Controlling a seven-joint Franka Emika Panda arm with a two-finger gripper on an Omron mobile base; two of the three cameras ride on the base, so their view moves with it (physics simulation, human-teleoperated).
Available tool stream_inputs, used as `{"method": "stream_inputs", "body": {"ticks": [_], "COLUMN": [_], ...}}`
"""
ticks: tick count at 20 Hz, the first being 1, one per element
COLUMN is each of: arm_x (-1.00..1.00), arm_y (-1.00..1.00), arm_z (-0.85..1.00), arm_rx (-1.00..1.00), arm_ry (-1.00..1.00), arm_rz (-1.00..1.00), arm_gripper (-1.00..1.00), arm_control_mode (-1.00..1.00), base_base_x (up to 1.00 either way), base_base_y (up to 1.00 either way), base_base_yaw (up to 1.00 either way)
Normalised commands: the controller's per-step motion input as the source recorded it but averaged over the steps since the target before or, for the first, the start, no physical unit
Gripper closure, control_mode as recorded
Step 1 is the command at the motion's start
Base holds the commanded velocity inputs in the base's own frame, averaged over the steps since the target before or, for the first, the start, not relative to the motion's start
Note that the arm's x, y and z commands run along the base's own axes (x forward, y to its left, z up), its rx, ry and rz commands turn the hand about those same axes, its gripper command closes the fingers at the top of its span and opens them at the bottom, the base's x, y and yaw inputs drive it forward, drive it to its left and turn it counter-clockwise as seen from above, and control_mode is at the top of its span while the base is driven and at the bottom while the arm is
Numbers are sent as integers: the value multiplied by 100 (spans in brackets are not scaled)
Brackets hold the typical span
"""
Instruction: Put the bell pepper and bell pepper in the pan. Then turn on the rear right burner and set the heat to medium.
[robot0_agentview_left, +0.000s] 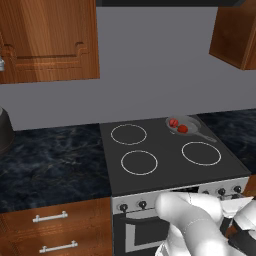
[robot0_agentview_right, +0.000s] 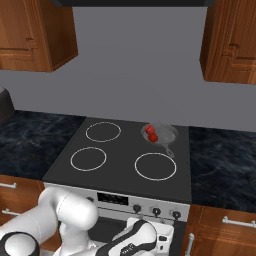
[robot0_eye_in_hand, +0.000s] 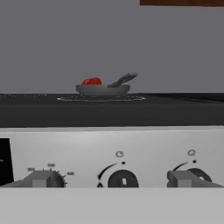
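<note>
Black glass makes up the cooktop (robot0_agentview_left: 165, 150), marked with four thin white rings. On the rear right burner (robot0_agentview_right: 161, 134) sits the small grey pan (robot0_agentview_left: 191, 123), its thin handle running toward the front right. Both bell peppers lie inside it, touching or nearly so: one bell pepper (robot0_agentview_left: 173, 122) toward the back left of the pan, the other bell pepper (robot0_agentview_left: 183, 129) just in front of it. In the right base view they read as one red lump against the pan's left wall.

Writing is scarce. The hand view shows tiny dark numerals arced around the leftmost dial (robot0_eye_in_hand: 43, 178), too small and blurred to read with certainty, and small ring symbols above the two knobs to its right. A dark display panel (robot0_agentview_right: 113, 198) sits in the silver control strip, with nothing legible on it.

The gripper (robot0_eye_in_hand: 113, 186) hangs low in front of the stove's control panel (robot0_eye_in_hand: 109, 153), facing it squarely. Its two dark finger tips stand far apart, one at the left dial and one at the right knob (robot0_eye_in_hand: 192, 177), with the middle knob (robot0_eye_in_hand: 123, 179) between them; nothing is held. The pan and peppers lie well beyond and above the claw, at the far side of the cooktop, seen over the stove's front edge and slightly left of centre in the hand view.
</note>
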Motion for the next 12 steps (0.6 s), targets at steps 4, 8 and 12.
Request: {"method": "stream_inputs", "body": {"ticks": [4,8,12], "arm_x": [13,21,29], "arm_y": [0,0,0], "arm_z": [-11,-7,-11], "arm_rx": [0,0,0], "arm_ry": [0,0,0], "arm_rz": [0,0,0], "arm_gripper": [-100,-100,-100], "arm_control_mode": [-100,-100,-100], "base_base_x": [0,0,0], "base_base_y": [0,0,0], "base_base_yaw": [0,0,0]}}
